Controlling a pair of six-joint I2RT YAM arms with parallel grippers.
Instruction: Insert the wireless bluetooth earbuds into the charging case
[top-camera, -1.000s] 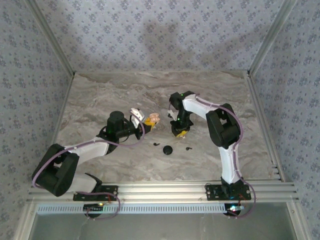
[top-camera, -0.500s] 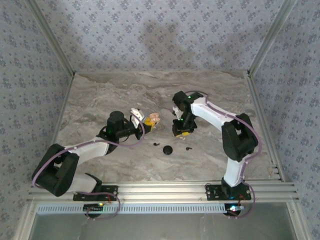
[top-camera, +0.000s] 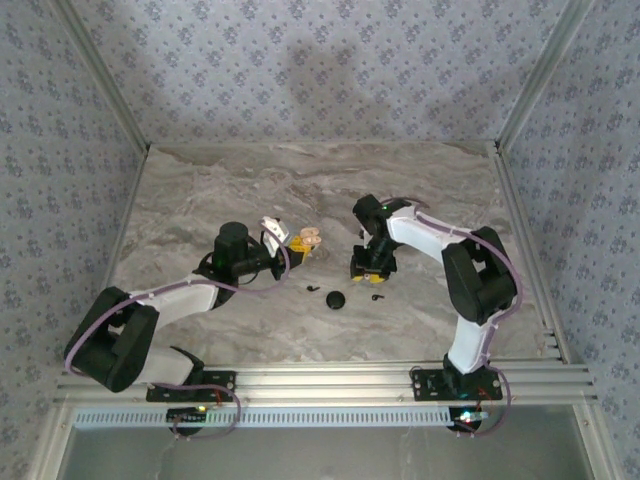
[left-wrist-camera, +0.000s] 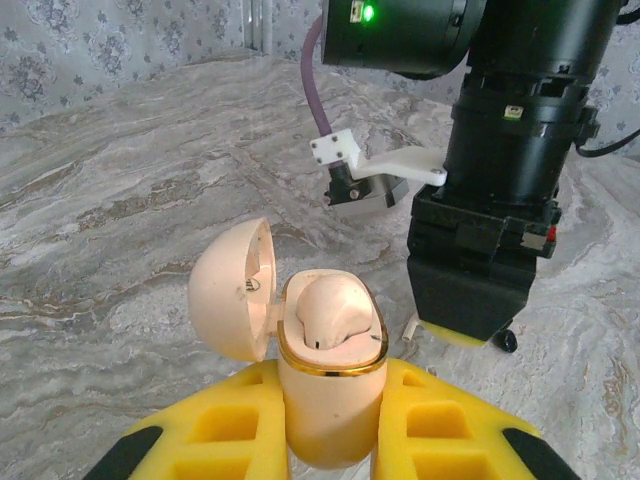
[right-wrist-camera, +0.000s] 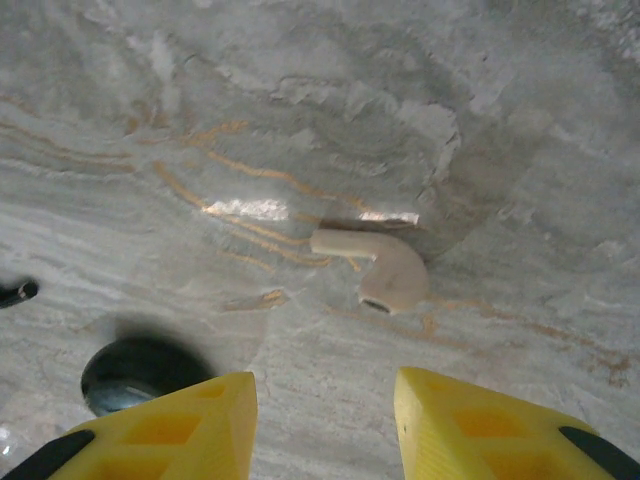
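Right wrist view gives the clearest account of the step: one cream earbud (right-wrist-camera: 375, 265) lies on its side on the counter (right-wrist-camera: 200, 100), just beyond the two yellow fingers of the right pincer (right-wrist-camera: 323, 395). The fingers stand apart with nothing between them, and neither finger touches the earbud. In the left wrist view the left pincer (left-wrist-camera: 335, 430) is closed on the charging case (left-wrist-camera: 330, 390) and holds it upright, with the lid (left-wrist-camera: 230, 290) swung back to one side. A cream rounded form sits in the opening of the case. It seems to be the other earbud already seated, although this cannot be told for certain. The step in hand appears to be the pick of the loose earbud. The next move would call for the right pincer to come down over it, with one finger on each side of the bud, and to close gently, because such a small smooth piece may roll or slip away. After that it must be lifted and carried to the open case, stem first into the free socket. A round black puck (right-wrist-camera: 140, 372) lies near one finger, and a small black piece (right-wrist-camera: 15, 292) lies at the edge of the same view. Neither matches the cream case, so they are probably better left alone. The counter has a grey and beige marble pattern with a bright glare spot. In the top external view it is closed in by walls (top-camera: 300, 60) of blue-grey flowered paper, with aluminium rails (top-camera: 330, 380) along the near edge.
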